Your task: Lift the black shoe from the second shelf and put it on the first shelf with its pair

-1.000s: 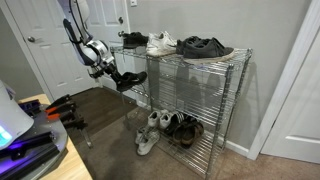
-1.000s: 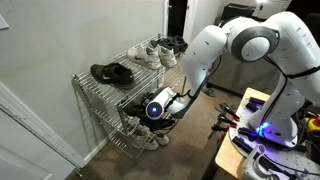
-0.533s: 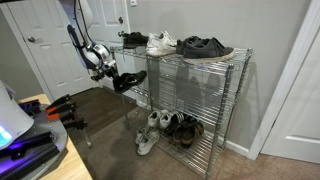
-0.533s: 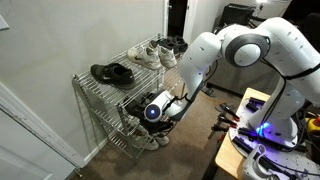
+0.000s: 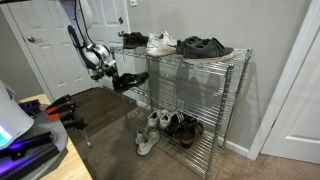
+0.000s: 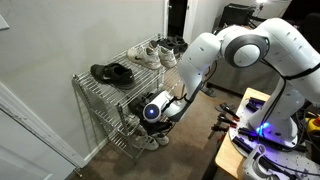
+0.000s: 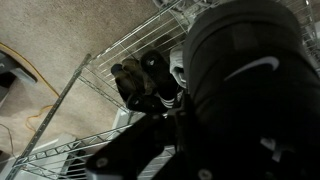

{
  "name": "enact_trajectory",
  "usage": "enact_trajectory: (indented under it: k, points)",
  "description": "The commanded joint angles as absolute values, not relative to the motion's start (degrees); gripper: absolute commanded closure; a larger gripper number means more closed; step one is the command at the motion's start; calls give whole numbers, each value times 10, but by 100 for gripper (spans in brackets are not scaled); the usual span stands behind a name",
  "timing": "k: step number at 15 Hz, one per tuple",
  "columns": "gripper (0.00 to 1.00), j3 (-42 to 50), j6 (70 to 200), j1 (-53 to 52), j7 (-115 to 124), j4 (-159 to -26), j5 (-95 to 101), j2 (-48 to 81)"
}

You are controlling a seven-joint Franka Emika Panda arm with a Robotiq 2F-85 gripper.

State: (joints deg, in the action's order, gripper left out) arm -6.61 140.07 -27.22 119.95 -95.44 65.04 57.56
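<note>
The black shoe (image 5: 133, 79) lies on the second shelf (image 5: 176, 101) and sticks out of the rack's open end; in an exterior view (image 6: 139, 103) it is a dark shape inside the rack. My gripper (image 5: 112, 75) is shut on the shoe's outer end, also seen in an exterior view (image 6: 163, 110). In the wrist view the black shoe (image 7: 240, 90) fills the right side, and the jaws are too dark to make out. Its pair (image 5: 131, 38) rests on the first shelf (image 5: 195, 60) at the end nearest the arm.
White sneakers (image 5: 160, 43) and dark grey sneakers (image 5: 205, 47) share the top tier. More shoes (image 5: 165, 127) crowd the bottom tier, also visible below in the wrist view (image 7: 145, 80). Thin corner posts (image 5: 247, 100) frame the rack. A door (image 5: 55, 50) stands behind the arm.
The gripper has gone from open to shut on the end of the black shoe. The arm has edged slightly toward the rack; the shoe still rests on the middle tier.
</note>
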Motion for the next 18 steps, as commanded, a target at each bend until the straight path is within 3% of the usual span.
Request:
enact_trajectory:
  k: [1,10,18]
  points:
    - [96,-84,1409,-253,1146,-970,618,566]
    - [96,-88,1385,-256,1070,-1062,568,469]
    - [96,-109,1201,-257,943,-1176,482,328]
